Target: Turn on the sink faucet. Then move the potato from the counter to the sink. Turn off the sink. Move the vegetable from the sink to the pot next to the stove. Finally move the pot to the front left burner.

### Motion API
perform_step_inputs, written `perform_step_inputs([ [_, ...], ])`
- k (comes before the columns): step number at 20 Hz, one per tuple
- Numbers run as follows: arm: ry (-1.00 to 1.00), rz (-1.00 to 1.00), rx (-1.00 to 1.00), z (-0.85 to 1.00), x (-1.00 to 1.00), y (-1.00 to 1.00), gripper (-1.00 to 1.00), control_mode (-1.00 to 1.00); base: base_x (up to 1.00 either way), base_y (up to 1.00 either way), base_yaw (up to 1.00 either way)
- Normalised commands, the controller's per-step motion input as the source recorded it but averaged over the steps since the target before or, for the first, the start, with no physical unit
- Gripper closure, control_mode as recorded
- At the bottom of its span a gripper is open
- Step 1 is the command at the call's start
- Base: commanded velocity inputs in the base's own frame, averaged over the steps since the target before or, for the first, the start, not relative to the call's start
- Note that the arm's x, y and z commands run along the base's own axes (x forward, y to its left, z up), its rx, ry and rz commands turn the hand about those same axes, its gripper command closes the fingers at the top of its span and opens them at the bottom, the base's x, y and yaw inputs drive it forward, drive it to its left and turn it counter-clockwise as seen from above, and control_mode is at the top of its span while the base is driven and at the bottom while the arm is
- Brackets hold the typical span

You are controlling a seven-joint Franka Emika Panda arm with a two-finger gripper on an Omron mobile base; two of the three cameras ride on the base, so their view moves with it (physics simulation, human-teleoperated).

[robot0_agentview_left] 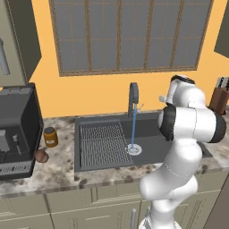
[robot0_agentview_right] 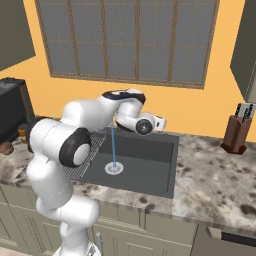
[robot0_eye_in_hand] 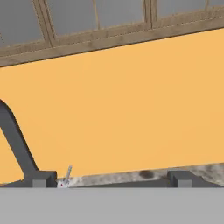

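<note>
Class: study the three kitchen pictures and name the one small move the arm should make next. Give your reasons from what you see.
Probably swing the open gripper left toward the potato. Water already runs from the faucet into the sink, so that step looks done, while the potato sits on the counter beside the jar.

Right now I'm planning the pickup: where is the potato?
The potato lies on the counter left of the sink, between the jar and the coffee machine.
</note>
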Motion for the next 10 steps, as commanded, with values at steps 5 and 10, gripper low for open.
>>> perform_step_inputs([
  [5,0.0,0.0,0.0,0.54,-0.77,0.0,-1.0,-1.0,0.0,0.0,0.0],
  [10,0.0,0.02,0.0,0.6,-0.66,0.07,-1.0,-1.0,0.0,0.0,0.0],
])
